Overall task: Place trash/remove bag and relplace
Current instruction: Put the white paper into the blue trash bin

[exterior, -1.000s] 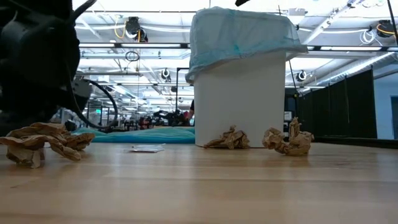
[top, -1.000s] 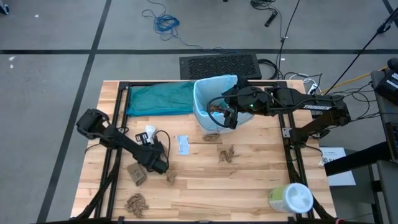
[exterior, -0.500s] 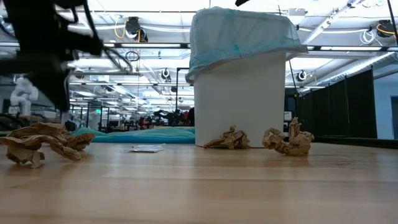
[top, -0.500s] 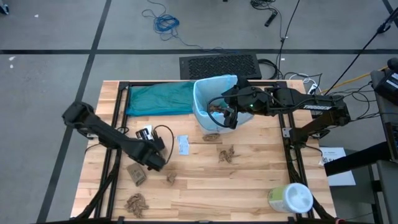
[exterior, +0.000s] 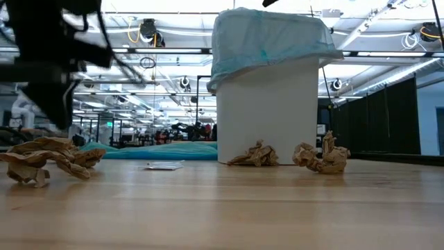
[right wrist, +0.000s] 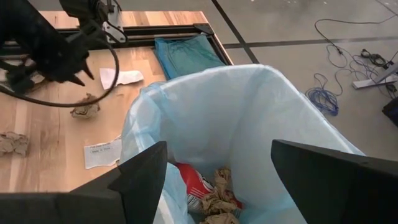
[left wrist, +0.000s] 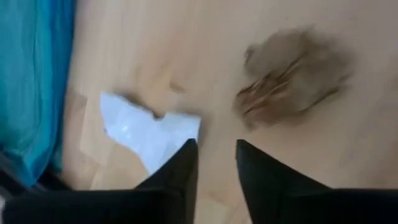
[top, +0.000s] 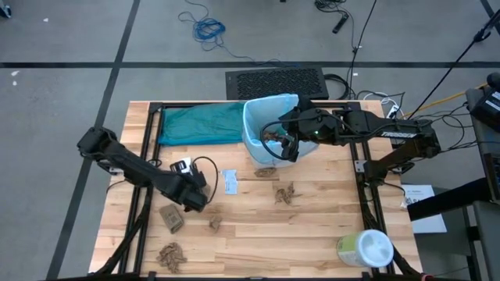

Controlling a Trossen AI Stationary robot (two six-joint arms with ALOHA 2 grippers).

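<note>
The white bin (exterior: 267, 118) stands at the table's far middle, with the light-blue bag (top: 269, 117) lining it and folded over its rim (exterior: 267, 42). Inside lie brown wads (right wrist: 217, 193) and a red piece (right wrist: 191, 179). More brown wads (top: 285, 193) (top: 170, 218) (top: 215, 224) and white scraps (top: 229, 182) (left wrist: 149, 127) lie loose on the wood. My left gripper (top: 195, 197) hangs above the table's left half, pointing steeply down; its fingers (left wrist: 214, 171) stand slightly apart with nothing between them. My right gripper (right wrist: 217, 152) is open over the bin's mouth.
A darker teal bag (top: 201, 123) lies flat at the far left of the table. A white-and-green wipes tub (top: 366, 248) stands at the near right corner. Another brown wad (top: 170, 254) lies near the front left edge, and one (top: 266, 172) lies at the bin's foot.
My left gripper has risen off the table at the left, and the arm behind it has drawn toward the left edge. The wads and scraps lie where they were. My right gripper has kept still over the bin.
</note>
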